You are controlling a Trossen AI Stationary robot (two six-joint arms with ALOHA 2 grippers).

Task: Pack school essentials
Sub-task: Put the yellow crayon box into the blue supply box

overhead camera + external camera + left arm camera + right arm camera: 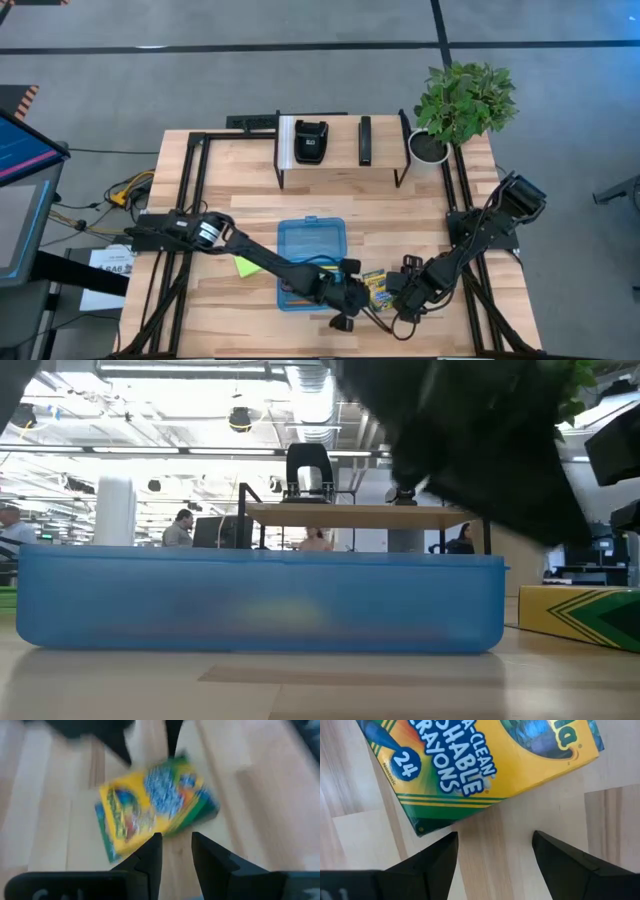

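Crayon box [485, 760] flat on counter [240, 190], lower centre of high view | right gripper [495, 852] spread, empty | left gripper [176, 851] narrowly parted, empty | straddle box edges squarely before closing, then lift into blue case [312, 240]

The wooden table [330, 200] carries a blue plastic box [311, 247] at centre, a crayon box [375, 288] just beside it, a lime-green sticky-note pad [245, 266], a potted plant [462, 105] and a raised shelf [345, 150].
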